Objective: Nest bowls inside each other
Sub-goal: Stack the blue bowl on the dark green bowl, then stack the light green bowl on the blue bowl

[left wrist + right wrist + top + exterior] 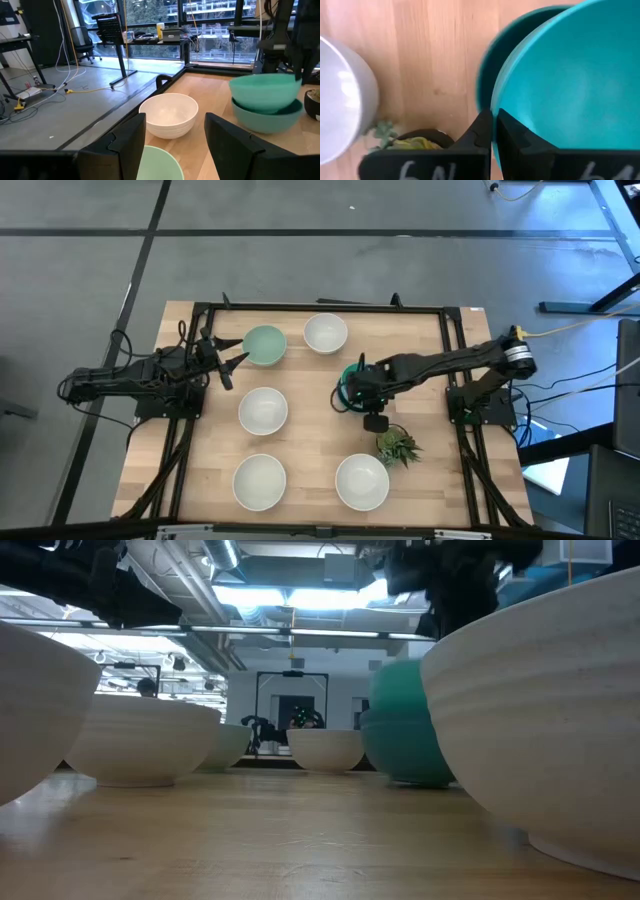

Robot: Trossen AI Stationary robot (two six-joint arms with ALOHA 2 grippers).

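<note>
My right gripper [352, 385] is shut on a bright teal bowl [264, 91], which sits over a dark teal bowl [272, 119] at the table's middle right. In the right wrist view the dark teal bowl [487, 75] shows as a crescent behind the bright one [570, 75]. My left gripper [230, 360] is open and hovers beside a pale mint bowl [265, 345] at the far left, touching nothing. That mint bowl's rim [160, 162] lies well below its fingers. Several white bowls stand on their bases: far middle [325, 333], centre [263, 410], near left [259, 480], near right [361, 480]. My right gripper [494, 117] pinches the bright teal bowl's rim [496, 102], one finger inside the bowl and one outside. The fingers come from above, pointing down. The bowl's lower part is down inside the dark teal bowl, slightly tilted; whether it rests there I cannot tell.
A small spiky green plant [397, 445] in a dark pot stands just near-side of my right gripper, and it also shows in the right wrist view [412, 142]. A black frame runs around the table edges [320, 308]. Bare wood lies between the centre and near bowls.
</note>
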